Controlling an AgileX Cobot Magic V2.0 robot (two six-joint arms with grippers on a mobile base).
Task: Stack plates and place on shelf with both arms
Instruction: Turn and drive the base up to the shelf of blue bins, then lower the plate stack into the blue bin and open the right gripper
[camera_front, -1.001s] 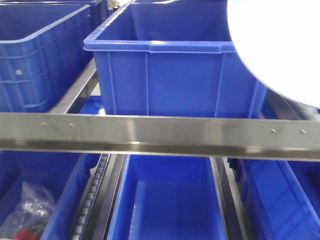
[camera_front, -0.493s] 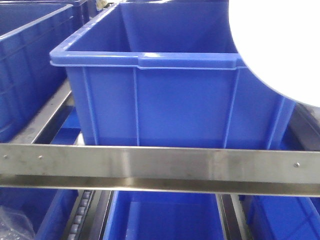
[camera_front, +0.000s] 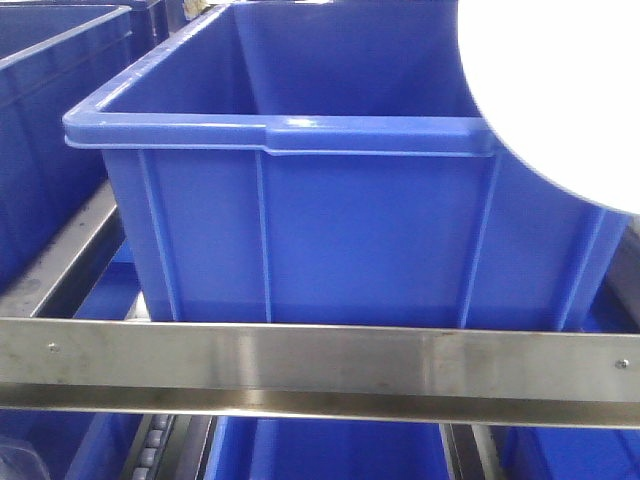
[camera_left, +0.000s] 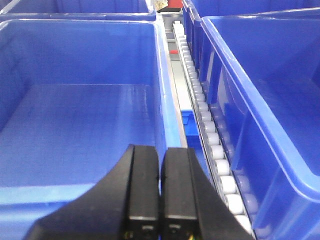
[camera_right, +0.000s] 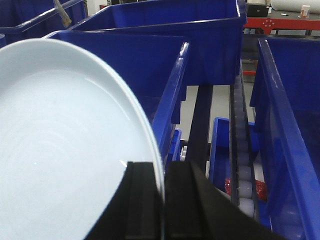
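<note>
A large blue crate (camera_front: 330, 210) sits centred behind the front rail, with another blue crate (camera_front: 45, 110) just beside it at the left edge. In the right wrist view, a red workbench (camera_right: 282, 22) stands far behind.

A tall blue plastic crate (camera_front: 300, 220) fills the tier right behind the brushed steel front rail (camera_front: 320, 365) — its open top is the only way in. The pale glossy plate (camera_right: 65, 150), pinched at its rim, hangs over the crate's right corner. Between neighbouring crates only narrow roller tracks (camera_left: 210, 135) show — too tight beside the walls.
</note>
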